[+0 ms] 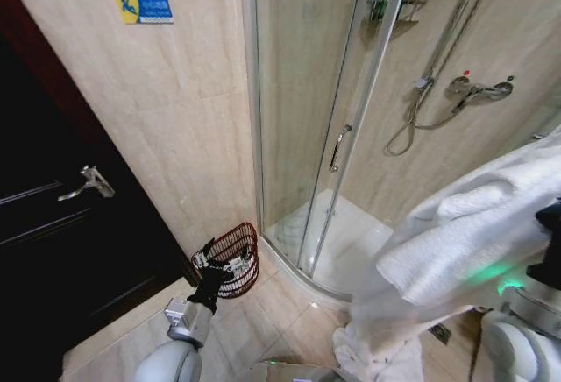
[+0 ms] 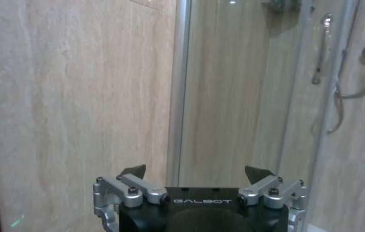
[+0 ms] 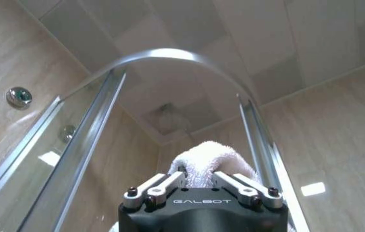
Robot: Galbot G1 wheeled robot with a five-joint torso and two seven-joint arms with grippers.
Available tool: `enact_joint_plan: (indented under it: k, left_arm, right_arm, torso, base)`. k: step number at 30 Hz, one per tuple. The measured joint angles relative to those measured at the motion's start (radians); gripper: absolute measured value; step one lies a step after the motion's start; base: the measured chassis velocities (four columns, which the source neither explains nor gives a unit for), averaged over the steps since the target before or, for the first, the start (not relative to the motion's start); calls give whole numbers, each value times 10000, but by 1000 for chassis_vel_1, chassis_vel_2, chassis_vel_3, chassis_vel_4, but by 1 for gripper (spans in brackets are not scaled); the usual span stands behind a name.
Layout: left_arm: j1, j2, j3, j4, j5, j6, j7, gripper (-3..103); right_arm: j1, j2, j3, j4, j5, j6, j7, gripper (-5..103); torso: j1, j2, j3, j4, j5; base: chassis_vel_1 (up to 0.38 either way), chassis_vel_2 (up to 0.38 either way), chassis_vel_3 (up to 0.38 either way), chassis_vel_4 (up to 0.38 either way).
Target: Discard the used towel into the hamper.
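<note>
Towel (image 1: pixel 456 251), white and thick, hangs in heavy folds from the right gripper (image 3: pixel 199 186), whose fingers pinch a bunched tuft of it high up by the shower enclosure (image 1: pixel 324 137); its loose tail droops toward the floor. It looks soft and floppy, likely to sag and trail, so a bunched fold is the sound place to hold. Across the tiles, the hamper (image 1: pixel 235 255) stands against the wall, and the left gripper (image 2: pixel 195 176) hovers near it, fingers spread and empty.

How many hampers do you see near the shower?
1: the hamper stands on the floor against the wall by the shower door, behind the left gripper. Others may be hidden.
</note>
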Motion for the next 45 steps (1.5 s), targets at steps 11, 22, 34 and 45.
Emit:
enact_joint_plan:
  k: [11, 22, 34, 45]
  left_arm:
    - [6, 1, 0, -1, 0, 0, 0, 100]
    - [-3, -1, 0, -1, 0, 0, 0, 100]
    - [1, 1, 0, -1, 0, 0, 0, 100]
    - [1, 1, 0, 0, 0, 0, 0, 100]
  right_arm:
    - [46, -61, -125, 1, 133, 234, -321, 5]
    - [370, -540, -477, 0, 826, 159, -1230, 5]
    - [553, -721, -505, 0, 1368, 356, -1638, 5]
    - [578, -612, -455, 0, 1598, 678, -1803, 5]
  torso:
    - [-17, 9, -8, -3, -9]
    - [10, -3, 3, 2, 1]
    - [-5, 1, -2, -3, -3]
    - [-38, -69, -36, -3, -4]
  base:
    - [224, -229, -238, 237]
    - [-17, 3, 2, 9]
    - [47, 35, 27, 39]
    - [83, 96, 110, 85]
